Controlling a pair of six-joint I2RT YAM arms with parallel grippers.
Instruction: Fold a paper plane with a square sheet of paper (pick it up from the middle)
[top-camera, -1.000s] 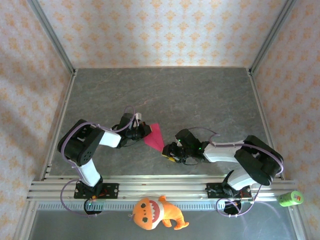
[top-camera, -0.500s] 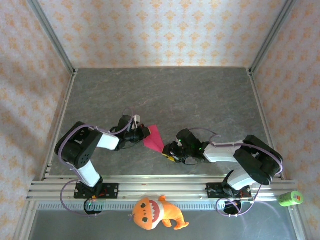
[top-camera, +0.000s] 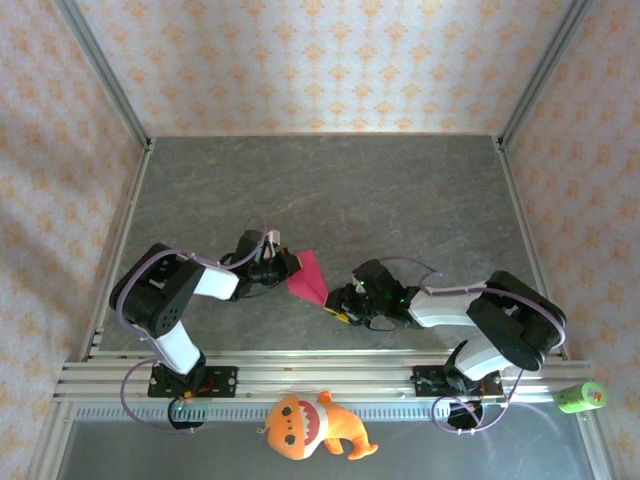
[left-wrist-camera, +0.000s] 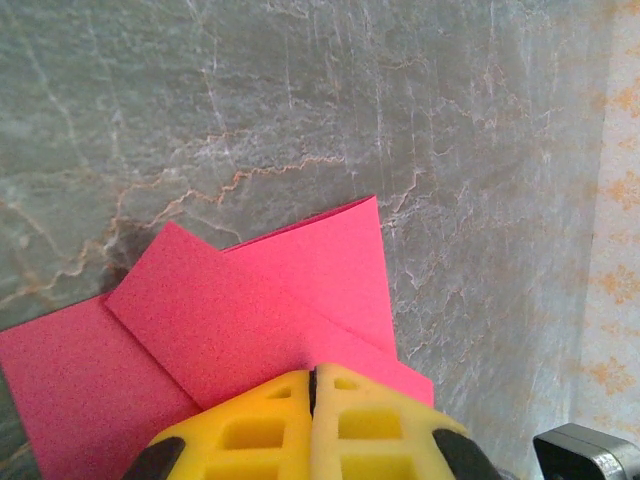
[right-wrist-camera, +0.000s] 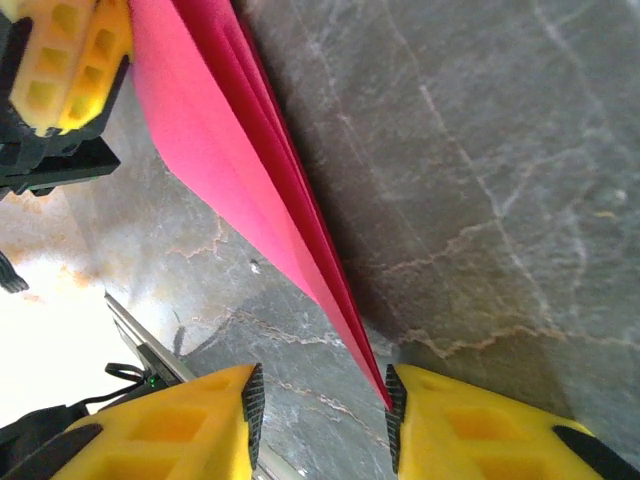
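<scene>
The paper plane (top-camera: 309, 277) is held low over the tabletop (top-camera: 400, 190). Its wide end is clamped by the closed left end effector (left-wrist-camera: 313, 385), probably for steadying, while its tip is straddled by the open right end effector (right-wrist-camera: 320, 400).

L gripper (top-camera: 288, 266) + paper (top-camera: 310, 276) shifted slightly toward near edge.
</scene>
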